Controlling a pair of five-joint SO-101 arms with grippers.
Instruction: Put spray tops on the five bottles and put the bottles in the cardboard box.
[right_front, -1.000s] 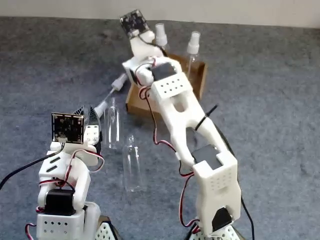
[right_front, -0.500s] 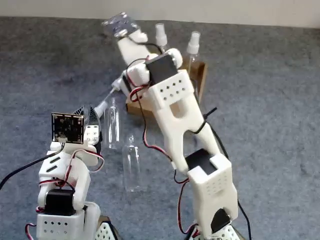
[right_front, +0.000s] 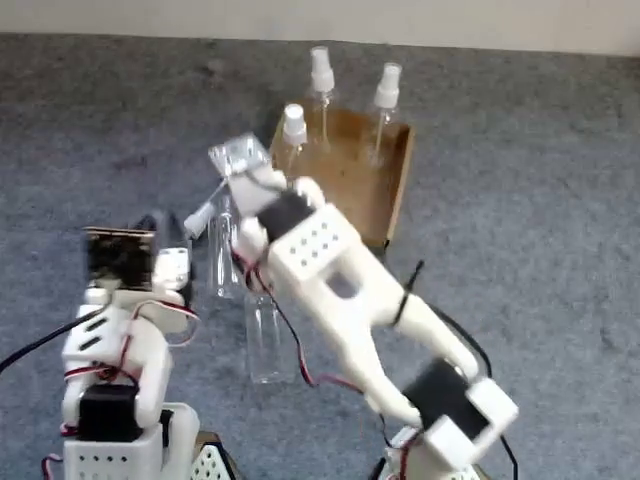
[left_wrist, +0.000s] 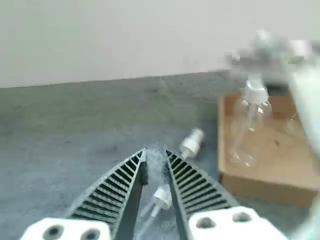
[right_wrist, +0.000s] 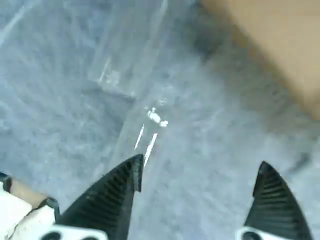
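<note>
Right gripper (right_wrist: 200, 165): my jaws spread wide, empty, over an uncapped bottle (right_wrist: 150, 120) lying on the carpet (right_wrist: 225, 130). Left gripper (left_wrist: 156, 151): jaws barely parted, empty, with a loose spray top (left_wrist: 162, 196) lying beyond them. The cardboard box (right_front: 400, 185) holds three capped bottles (right_front: 322, 95), upright.

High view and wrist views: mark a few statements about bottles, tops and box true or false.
1. Three clear plastic bottles with white spray tops stand in the brown cardboard box. True.
2. All five bottles are boxed. False: two topless clear bottles are on the grey carpet outside it.
3. The right hand is open over the topless bottles. True.
4. No spray tops remain loose. False: two loose white spray tops lie on the carpet.
</note>
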